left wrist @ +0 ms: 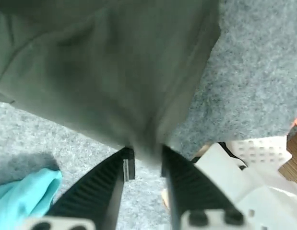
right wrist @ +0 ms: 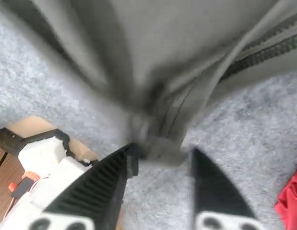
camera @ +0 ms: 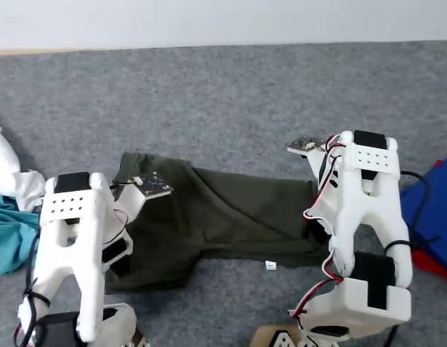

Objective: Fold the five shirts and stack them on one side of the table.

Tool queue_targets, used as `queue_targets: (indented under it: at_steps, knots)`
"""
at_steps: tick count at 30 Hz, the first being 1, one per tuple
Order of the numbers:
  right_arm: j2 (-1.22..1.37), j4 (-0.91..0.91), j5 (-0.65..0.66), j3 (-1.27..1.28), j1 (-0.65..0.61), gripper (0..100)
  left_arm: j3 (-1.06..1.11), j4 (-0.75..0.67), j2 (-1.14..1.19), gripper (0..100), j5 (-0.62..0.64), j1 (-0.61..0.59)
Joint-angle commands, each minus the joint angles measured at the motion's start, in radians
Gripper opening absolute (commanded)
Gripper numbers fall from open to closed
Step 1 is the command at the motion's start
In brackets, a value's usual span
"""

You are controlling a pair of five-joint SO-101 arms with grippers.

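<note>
An olive green shirt [camera: 230, 217] lies stretched across the middle of the grey table between my two arms. My left gripper [left wrist: 144, 160] is opening around the shirt's edge [left wrist: 114, 81], which rises slightly from the carpet there. In the high view that gripper sits under the left arm at the shirt's left end [camera: 116, 253]. My right gripper [right wrist: 160, 155] is opening around a bunched fold of the same shirt [right wrist: 186, 52] next to a ribbed seam. From above it sits at the shirt's right end [camera: 320, 230].
A teal shirt [camera: 10, 231] and a white cloth [camera: 6, 166] lie at the left edge. A blue cloth [camera: 432, 202] over a red one [camera: 434, 262] lies at the right edge. A small white tag [camera: 270, 265] sits in front of the shirt. The far half of the table is bare carpet [camera: 230, 94].
</note>
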Motion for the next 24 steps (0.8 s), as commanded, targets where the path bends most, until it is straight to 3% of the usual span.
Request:
queue_targets:
  at_steps: [1,9,14,18,24]
  knots:
    - [-0.062,0.039,0.005,-0.012,0.005,30.1,-0.008,-0.041,-0.031,14,-0.003,-0.035]
    - [-0.064,0.065,0.005,-0.135,0.002,30.0,-0.073,-0.049,-0.031,14,-0.003,-0.048]
    - [-0.053,0.045,0.0,-0.279,-0.013,29.9,-0.216,-0.089,-0.029,2,0.011,-0.028]
    - [-0.053,-0.01,-0.118,-0.305,-0.036,28.0,-0.223,-0.21,-0.023,0,0.16,0.044]
    - [-0.051,-0.151,-0.267,-0.302,-0.085,8.3,-0.189,-0.476,-0.011,0,0.451,0.147]
